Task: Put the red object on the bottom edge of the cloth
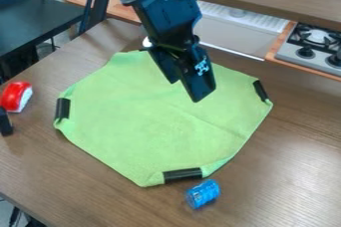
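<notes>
One red-and-white rounded object (16, 96) sits on the smooth, wood-grained worktop (100, 181), off the soft green cloth (153, 126) at its nine o'clock. The black gripper (185, 90) hangs over the cloth's upper part, towards twelve; whether it is apart or together, I cannot tell. A blue cylinder (202, 193) lies near the cloth, between five and six o'clock.

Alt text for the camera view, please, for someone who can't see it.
A black robot gripper hangs over a green cloth spread on a brown table. A red-and-white object sits off the cloth, at the view's left; a blue cylinder lies just beyond the cloth's bottom edge.
</notes>
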Robot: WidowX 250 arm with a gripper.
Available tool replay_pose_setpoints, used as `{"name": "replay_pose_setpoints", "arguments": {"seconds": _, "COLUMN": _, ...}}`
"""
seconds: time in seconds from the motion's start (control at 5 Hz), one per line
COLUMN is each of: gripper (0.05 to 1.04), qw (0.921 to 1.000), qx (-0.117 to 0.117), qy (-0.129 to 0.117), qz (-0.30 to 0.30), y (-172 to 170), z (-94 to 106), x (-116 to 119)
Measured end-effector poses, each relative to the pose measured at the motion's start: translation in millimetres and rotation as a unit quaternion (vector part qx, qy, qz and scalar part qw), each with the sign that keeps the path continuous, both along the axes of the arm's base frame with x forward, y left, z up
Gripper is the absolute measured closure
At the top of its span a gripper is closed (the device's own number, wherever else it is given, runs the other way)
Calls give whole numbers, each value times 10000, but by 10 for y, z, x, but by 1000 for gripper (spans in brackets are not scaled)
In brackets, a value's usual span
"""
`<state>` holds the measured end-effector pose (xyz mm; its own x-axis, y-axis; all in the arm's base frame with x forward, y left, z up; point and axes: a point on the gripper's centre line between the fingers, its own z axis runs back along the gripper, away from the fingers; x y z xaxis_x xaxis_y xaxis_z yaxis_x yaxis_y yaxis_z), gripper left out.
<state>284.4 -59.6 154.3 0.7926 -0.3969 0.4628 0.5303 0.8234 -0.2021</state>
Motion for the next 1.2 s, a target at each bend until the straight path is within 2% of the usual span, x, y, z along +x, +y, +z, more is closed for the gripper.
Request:
{"name": "replay_pose_setpoints", "arguments": {"seconds": 0.2, "gripper": 83, "qw": 9999, "qx": -9, "qy": 134, "qz": 15, "y": 10, "z": -73, "x": -16}}
{"name": "replay_pose_setpoints", "arguments": {"seconds": 0.4, "gripper": 83, "qw": 9972, "qx": 29, "qy": 100, "qz": 741, "y": 560, "z": -87, "x": -21}}
{"name": "replay_pose_setpoints", "arguments": {"seconds": 0.6, "gripper": 83, "qw": 9932, "qx": 225, "qy": 39, "qz": 1138, "y": 994, "z": -174, "x": -44}}
{"name": "replay_pose_setpoints", "arguments": {"seconds": 0.8, "gripper": 83, "qw": 9882, "qx": 625, "qy": 22, "qz": 1396, "y": 1477, "z": -269, "x": -93}}
{"name": "replay_pose_setpoints", "arguments": {"seconds": 1.0, "gripper": 83, "qw": 9798, "qx": 1203, "qy": 336, "qz": 1559, "y": 1942, "z": -412, "x": -95}}
{"name": "replay_pose_setpoints", "arguments": {"seconds": 1.2, "gripper": 83, "qw": 9702, "qx": 1368, "qy": 284, "qz": 1981, "y": 2282, "z": -431, "x": -81}}
